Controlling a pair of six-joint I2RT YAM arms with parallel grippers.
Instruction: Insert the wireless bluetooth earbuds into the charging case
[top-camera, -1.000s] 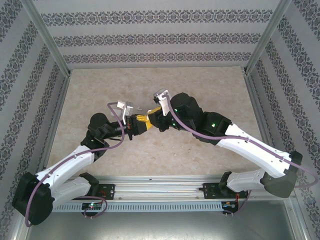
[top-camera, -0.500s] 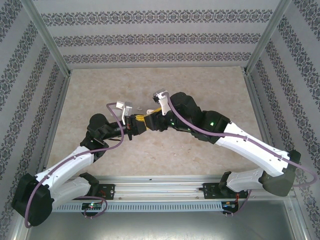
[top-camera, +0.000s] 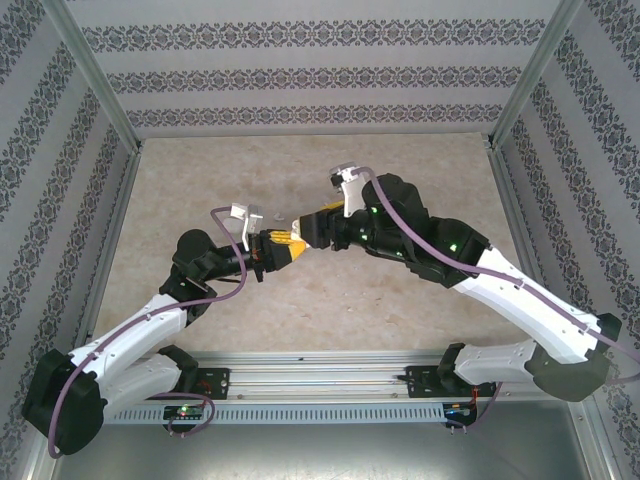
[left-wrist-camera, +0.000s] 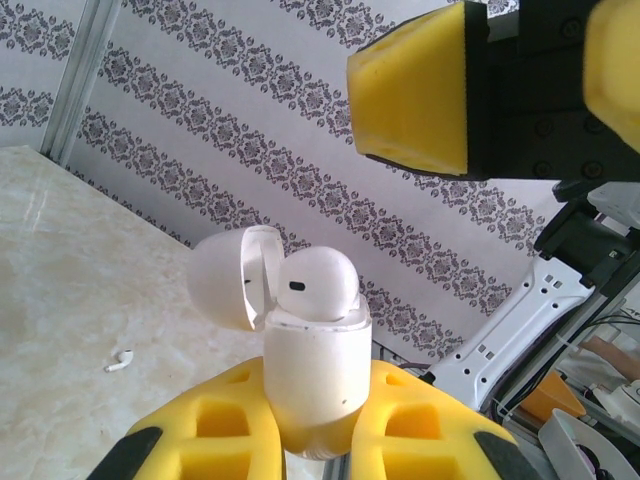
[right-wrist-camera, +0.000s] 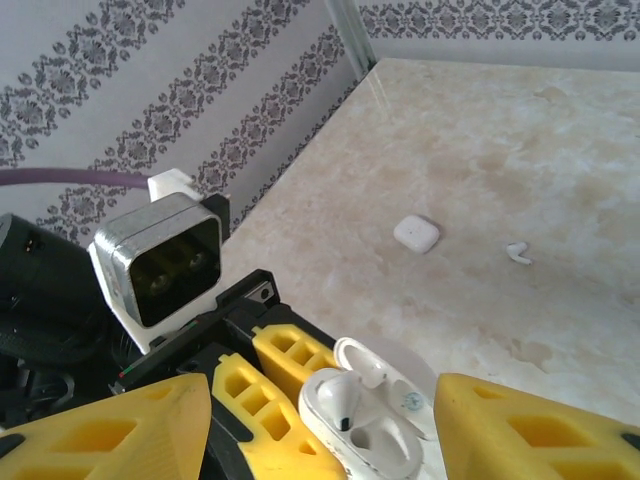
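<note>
My left gripper (left-wrist-camera: 315, 405) is shut on the charging case (left-wrist-camera: 315, 375), a glossy white box held upright with its lid (left-wrist-camera: 225, 278) swung open. One white earbud (left-wrist-camera: 316, 285) sits in the case, and the socket beside it (right-wrist-camera: 378, 442) is empty. My right gripper (right-wrist-camera: 320, 390) hangs open just above the case, its yellow fingers (left-wrist-camera: 420, 90) spread to either side and holding nothing. A second earbud (right-wrist-camera: 517, 252) lies loose on the table, also seen small in the left wrist view (left-wrist-camera: 119, 360). In the top view the left gripper (top-camera: 283, 247) and the right gripper (top-camera: 308, 228) meet mid-table.
A small rounded-square white box (right-wrist-camera: 416, 233) rests on the marble table (right-wrist-camera: 520, 130) near the loose earbud. Patterned walls and metal posts (top-camera: 95, 95) enclose the table.
The right arm has risen a little, and its gripper has opened wider just above the case. The left arm has barely moved.
</note>
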